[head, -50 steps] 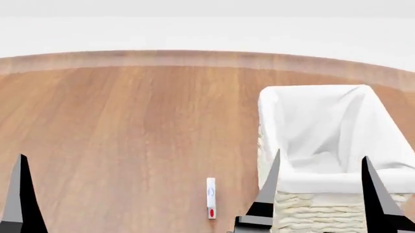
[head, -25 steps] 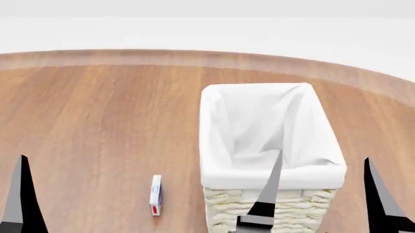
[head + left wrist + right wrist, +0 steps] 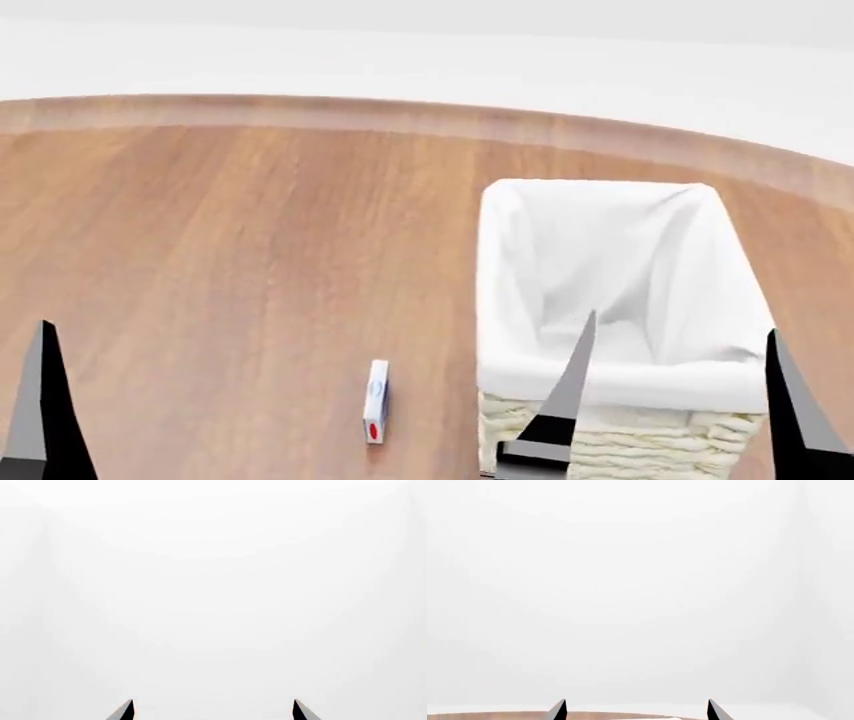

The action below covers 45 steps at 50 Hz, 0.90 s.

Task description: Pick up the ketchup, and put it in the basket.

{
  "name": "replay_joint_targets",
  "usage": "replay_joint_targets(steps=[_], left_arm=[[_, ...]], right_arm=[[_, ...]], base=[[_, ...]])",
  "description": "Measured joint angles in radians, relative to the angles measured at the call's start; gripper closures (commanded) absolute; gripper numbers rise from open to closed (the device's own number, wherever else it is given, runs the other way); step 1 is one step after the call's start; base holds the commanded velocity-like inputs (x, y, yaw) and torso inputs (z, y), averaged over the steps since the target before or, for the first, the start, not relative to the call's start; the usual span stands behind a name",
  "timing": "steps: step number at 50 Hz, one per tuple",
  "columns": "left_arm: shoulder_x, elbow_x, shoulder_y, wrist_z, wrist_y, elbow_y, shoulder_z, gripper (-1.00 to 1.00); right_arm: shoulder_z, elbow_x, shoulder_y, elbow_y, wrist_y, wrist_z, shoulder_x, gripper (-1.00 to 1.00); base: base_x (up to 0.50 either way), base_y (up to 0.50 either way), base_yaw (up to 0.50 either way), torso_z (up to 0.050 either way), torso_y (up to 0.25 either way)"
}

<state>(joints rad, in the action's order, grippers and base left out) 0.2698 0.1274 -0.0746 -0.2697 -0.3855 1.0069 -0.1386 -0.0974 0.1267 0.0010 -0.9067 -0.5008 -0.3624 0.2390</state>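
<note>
— Where's the ketchup? I can see it left of the basket (image 3: 607,290), lower right of the frame, on the worktop (image 3: 227,250).

— Both end effectors, left (image 3: 212,711) and right (image 3: 674,400), gape empty; they have yet to grab the ketchup.

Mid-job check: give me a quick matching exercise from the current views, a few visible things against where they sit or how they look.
Things:
1. basket
2. ketchup
3. right gripper
4. table

Descriptions:
A. open, prongs straddling the basket's near end in the head view
B. brown wood grain, curved far edge
C. on the wood, left of the basket
D. cream wicker, white cloth liner

Pairs: 1-D, 2-C, 3-A, 4-B
</note>
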Motion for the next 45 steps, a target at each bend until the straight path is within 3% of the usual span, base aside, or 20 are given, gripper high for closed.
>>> replay_joint_targets(steps=[10, 45], left_arm=[[0.006, 0.009, -0.001, -0.008, 0.004, 0.001, 0.002, -1.0], [0.029, 0.14, -0.008, -0.034, 0.011, -0.003, 0.044, -1.0]], right_arm=[[-0.019, -0.005, 0.002, 0.001, 0.001, -0.005, 0.012, -1.0], [-0.03, 0.041, 0.007, 0.003, 0.018, -0.011, 0.033, -1.0]], base=[[0.0, 0.0, 0.4, 0.0, 0.0], [0.0, 0.0, 0.0, 0.05, 0.0]])
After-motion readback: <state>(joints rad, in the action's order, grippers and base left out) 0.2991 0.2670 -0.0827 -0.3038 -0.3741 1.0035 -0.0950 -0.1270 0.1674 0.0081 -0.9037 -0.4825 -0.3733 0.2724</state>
